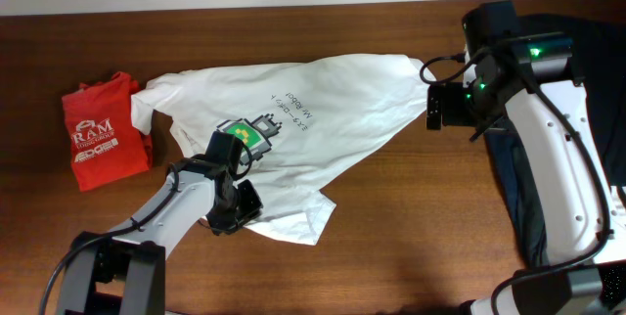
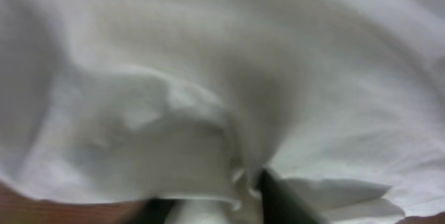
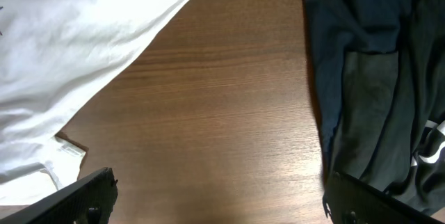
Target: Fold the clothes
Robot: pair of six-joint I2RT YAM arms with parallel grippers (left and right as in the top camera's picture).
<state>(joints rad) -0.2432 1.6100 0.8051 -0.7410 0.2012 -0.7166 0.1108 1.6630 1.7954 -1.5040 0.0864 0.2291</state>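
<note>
Wood table (image 1: 391, 217) | white T-shirt (image 1: 333, 100) rumpled, green print (image 1: 245, 134) up | left end effector (image 2: 208, 202) pinching it | right end effector (image 3: 219, 196) spread

On the counter (image 1: 411, 217), the folded shirt (image 1: 103, 134) touches the left edge of the spread shirt (image 1: 323, 100); the heap of clothes (image 1: 602, 80) lies to its right.

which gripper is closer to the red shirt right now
Left. The left gripper is on the lower part of the white T-shirt, a short way right of the red T-shirt. The right gripper is high above the table, near the white T-shirt's far right tip.
</note>
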